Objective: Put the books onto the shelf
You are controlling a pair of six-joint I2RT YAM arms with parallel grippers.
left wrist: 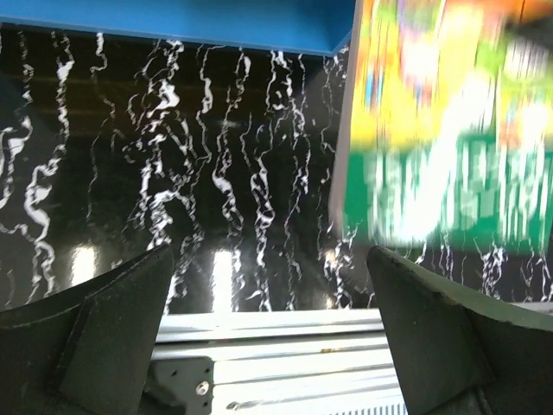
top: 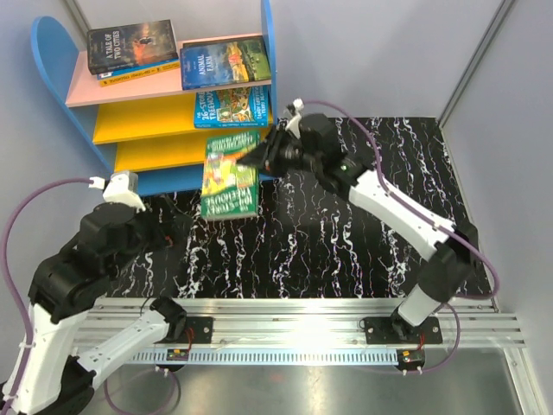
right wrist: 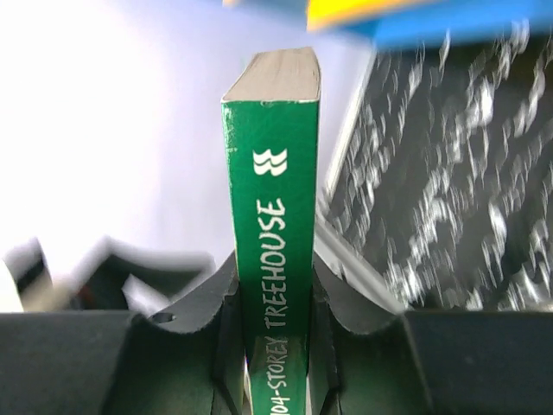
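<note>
A: The green paperback (top: 230, 177) had a colourful illustrated cover, and white lettering ending in "Storey Treehouse" ran down its green spine.

B: The right gripper (right wrist: 275, 294) was clamped on it. One finger pressed each cover, and the spine faced the wrist camera.

A: The book sat tilted just in front of the shelf (top: 52, 52), across its lower yellow board and blue base. It wasn't touching the black marbled table (top: 346, 251).

B: And the left gripper (left wrist: 268, 255)?

A: It was spread wide with nothing between its fingers, high over the table. The book was off to its right, not touching it.

B: Other books (top: 132, 46) lay flat on the pink and upper yellow boards.
</note>
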